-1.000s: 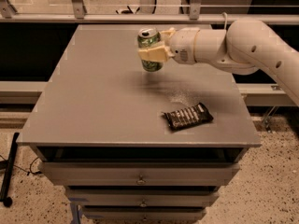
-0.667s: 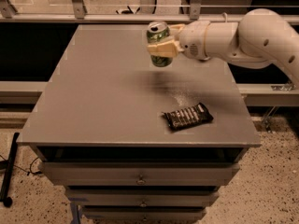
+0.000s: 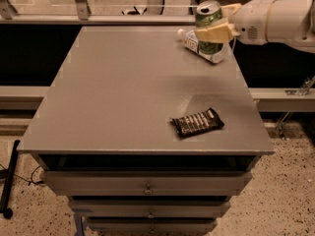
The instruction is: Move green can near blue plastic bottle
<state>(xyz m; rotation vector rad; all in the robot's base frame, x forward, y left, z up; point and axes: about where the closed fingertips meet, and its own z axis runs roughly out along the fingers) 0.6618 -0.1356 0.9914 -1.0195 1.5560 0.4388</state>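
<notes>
My gripper (image 3: 214, 25) is shut on the green can (image 3: 208, 14), a small green can with a silver top and pull tab, and holds it in the air above the table's far right corner. The blue plastic bottle (image 3: 216, 53) lies on its side on the table right below and behind the can; its white cap (image 3: 181, 33) points left. The can and my cream fingers (image 3: 216, 32) hide the bottle's middle. My white arm (image 3: 275, 19) reaches in from the right.
A dark candy bar wrapper (image 3: 197, 122) lies near the front right of the grey table (image 3: 118, 92). Drawers (image 3: 147, 183) sit below the tabletop. A railing (image 3: 81, 1) runs behind the far edge.
My gripper has carried the green can up and to the far right, from mid-table to above the bottle at the far right corner. The bottle is now partly uncovered.
</notes>
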